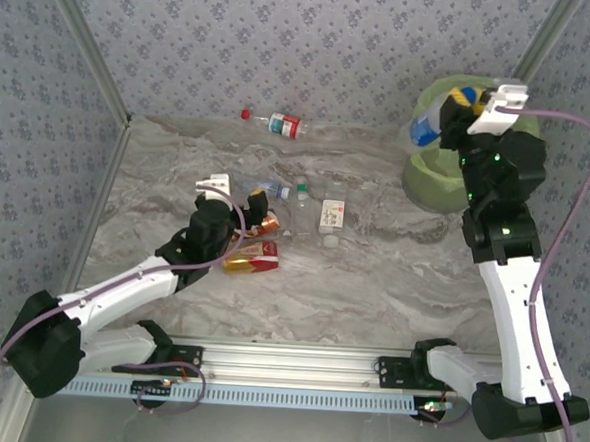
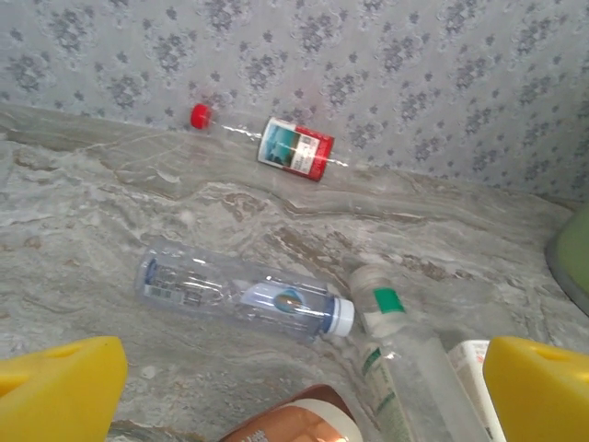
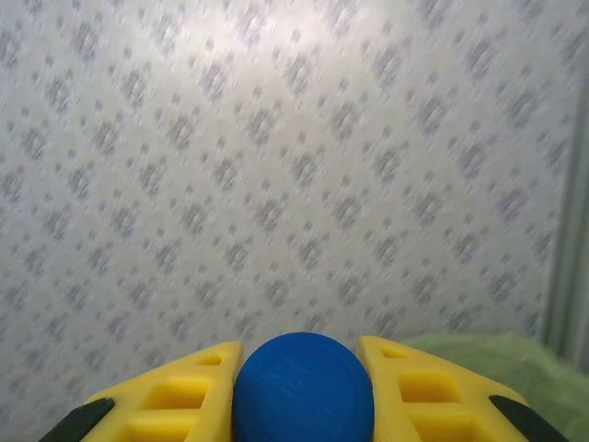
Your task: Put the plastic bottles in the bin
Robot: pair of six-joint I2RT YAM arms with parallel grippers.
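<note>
Fingers (image 2: 64,391) of the left gripper (image 2: 299,391) are being held wide apart, with nothing between them, low over a cluster of plastic bottles lying on the marbled table (image 1: 371,286). Just beneath that gripper, the rounded end of an amber bottle (image 2: 299,419) is being caught at the lower edge of the left wrist view. Just beyond it, a clear bottle with a white cap (image 2: 235,296) is being shown on its side, its cap nearly touching a clear bottle with a green band (image 2: 391,354) that is lying to its right. A white-labelled bottle (image 1: 332,215) is being shown at the right end of the cluster in the top view. Farther back, well apart from the cluster, a red-capped bottle (image 2: 294,147) with a red label is lying along the foot of the patterned wall (image 2: 414,74). At the far right corner, the bin (image 1: 432,189) (lined in lime green) is being overhung by the right gripper (image 3: 302,373), and its fingers are being clamped on a blue-capped bottle (image 3: 302,396), which is being held above the bin's rim.
</note>
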